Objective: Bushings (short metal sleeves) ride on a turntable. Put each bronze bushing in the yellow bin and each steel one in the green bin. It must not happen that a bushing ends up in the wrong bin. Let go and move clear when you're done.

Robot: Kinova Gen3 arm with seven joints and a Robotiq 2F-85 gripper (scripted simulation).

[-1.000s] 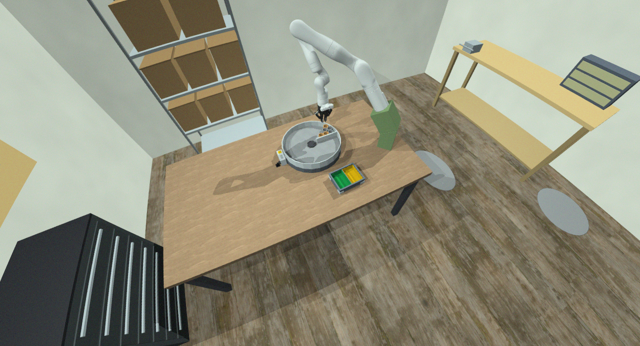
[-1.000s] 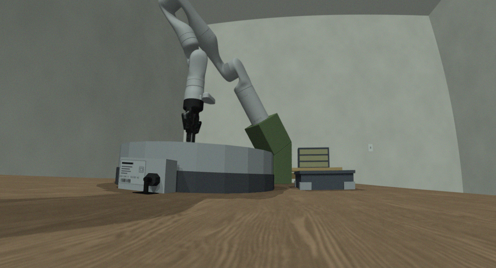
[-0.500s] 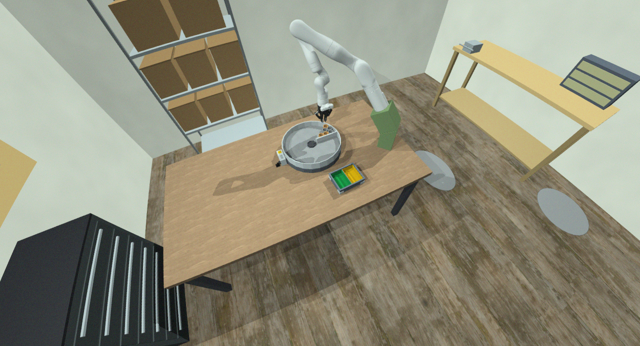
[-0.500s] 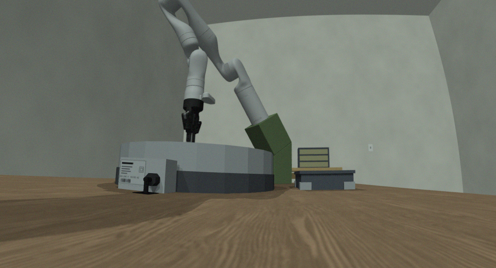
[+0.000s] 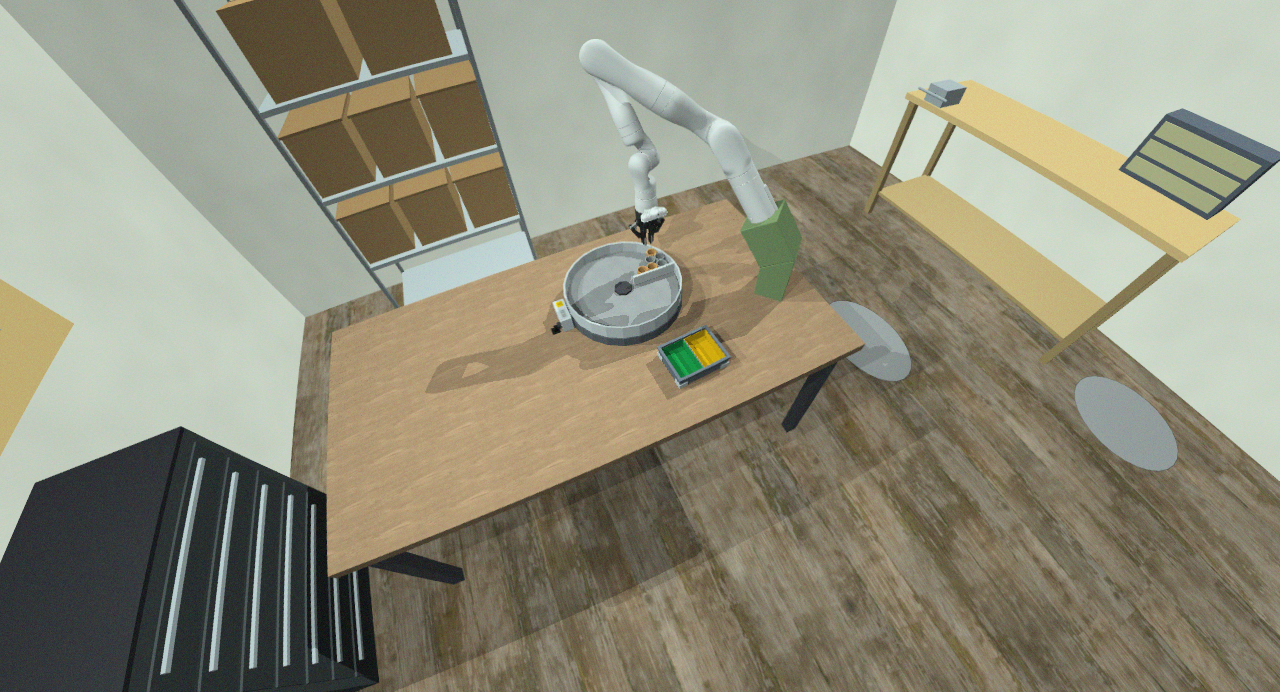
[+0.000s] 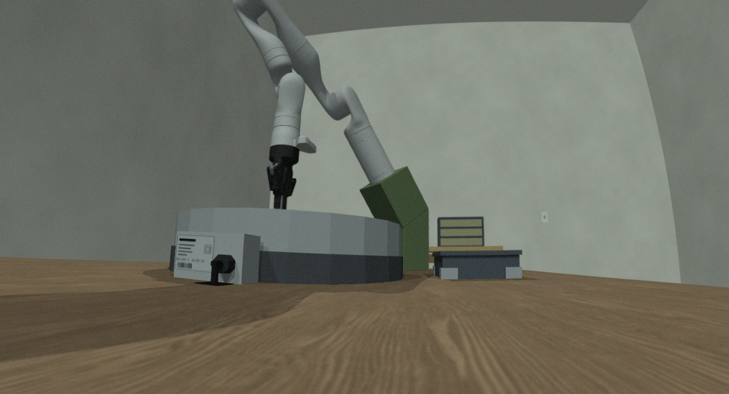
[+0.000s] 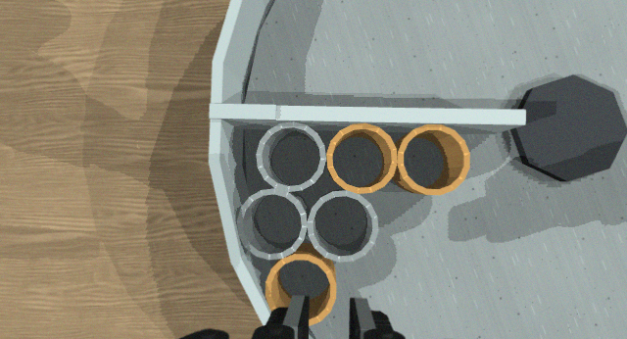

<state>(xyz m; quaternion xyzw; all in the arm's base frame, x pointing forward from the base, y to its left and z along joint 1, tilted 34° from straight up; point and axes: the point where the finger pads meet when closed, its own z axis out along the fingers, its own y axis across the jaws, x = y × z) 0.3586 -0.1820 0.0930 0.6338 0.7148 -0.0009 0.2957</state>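
Note:
My gripper (image 5: 647, 239) (image 6: 279, 207) (image 7: 328, 320) is open a narrow gap with nothing between its fingers. It points down over the back of the turntable (image 5: 592, 320) (image 6: 306, 233) (image 7: 216, 138). In the wrist view a bronze bushing (image 7: 272, 284) stands upright by the rim, its opening partly hidden under the left finger. Two more bronze bushings (image 7: 387, 159) (image 7: 454, 158) stand along the divider. Three steel bushings (image 7: 264, 157) (image 7: 249, 227) (image 7: 371, 226) stand between them and the rim. The green bin (image 5: 682, 358) and yellow bin (image 5: 708, 349) look empty.
A straight divider (image 5: 654, 272) (image 7: 402, 115) runs from the turntable's rim toward the dark hub (image 5: 623, 288) (image 7: 570, 128). A control box (image 5: 561, 311) (image 6: 208, 255) sits against the turntable's side. The green arm mount (image 5: 771, 249) (image 6: 402, 203) stands to its right.

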